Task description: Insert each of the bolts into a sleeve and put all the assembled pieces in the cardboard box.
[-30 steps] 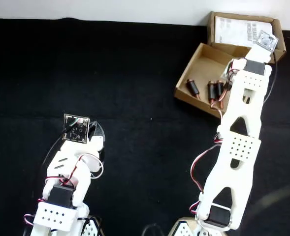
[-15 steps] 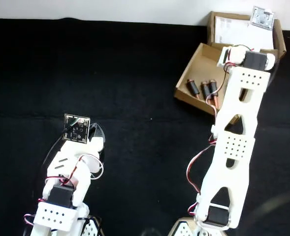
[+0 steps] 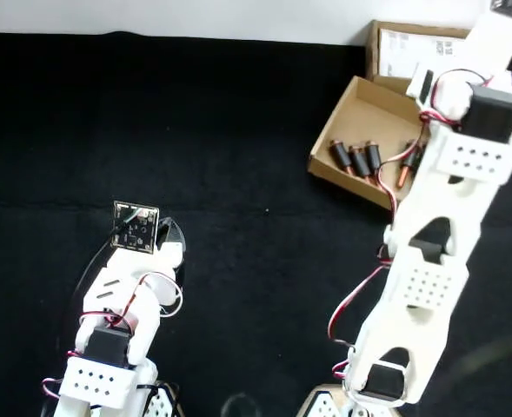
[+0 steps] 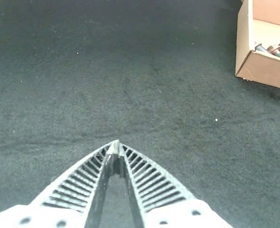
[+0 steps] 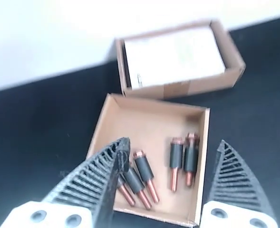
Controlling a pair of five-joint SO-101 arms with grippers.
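The cardboard box point(image 5: 130, 118) lies open below my right gripper point(image 5: 173, 142), which hangs open and empty well above it. Several assembled pieces, copper bolts in black sleeves, lie inside: one group point(image 5: 142, 176) by one finger point(image 5: 112, 164), a pair point(image 5: 183, 157) near the middle. From above, the box point(image 3: 364, 109) sits at the back right with the pieces point(image 3: 358, 160) in a row, my right arm point(image 3: 429, 261) rising over it. My left gripper point(image 4: 115, 148) is shut and empty, low over the black mat at the front left point(image 3: 173, 234). It looks toward the box point(image 4: 265, 71).
A second box, holding a white printed sheet, stands behind the first at the white table edge point(image 3: 238, 17). Black mat point(image 3: 195, 122) covers the table between the arms and the box.
My right arm has lifted up and back from the box, its wrist swinging toward the far right corner, uncovering more of the pieces inside. The left arm has stayed still.
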